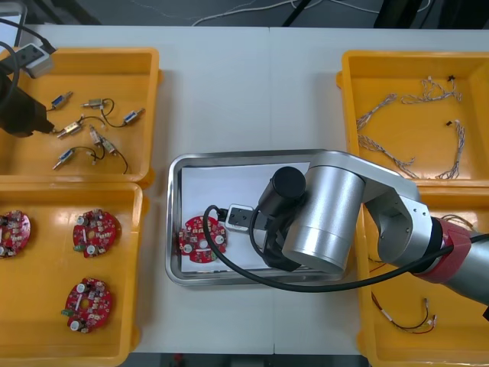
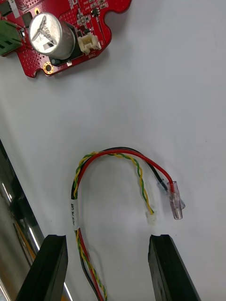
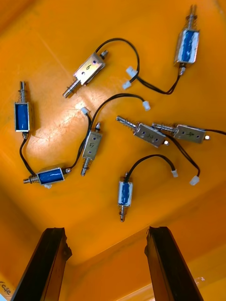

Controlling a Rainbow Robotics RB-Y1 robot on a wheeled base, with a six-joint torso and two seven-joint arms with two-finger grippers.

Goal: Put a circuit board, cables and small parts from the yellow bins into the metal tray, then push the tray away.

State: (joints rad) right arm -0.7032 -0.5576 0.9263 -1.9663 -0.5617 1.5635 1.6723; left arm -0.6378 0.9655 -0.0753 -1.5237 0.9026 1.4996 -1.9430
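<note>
Front view: the metal tray sits centre frame, a circuit board lower left in it. Right wrist view: your right gripper gapes empty over the loose red and yellow cable; lift straight off. Left wrist view: your left gripper, likewise open and empty, hangs above small metal parts in a yellow bin; leads cross, so take the nearest.

The tabletop is pale, nearly white and matte. It is lit evenly from above, so the shadows on it are soft. A thin straight seam runs in from its far edge toward the middle, between two panels. Beyond the far edge lies a dark floor, where a pale cord trails across. A narrow dark strip shows past the near edge.
</note>
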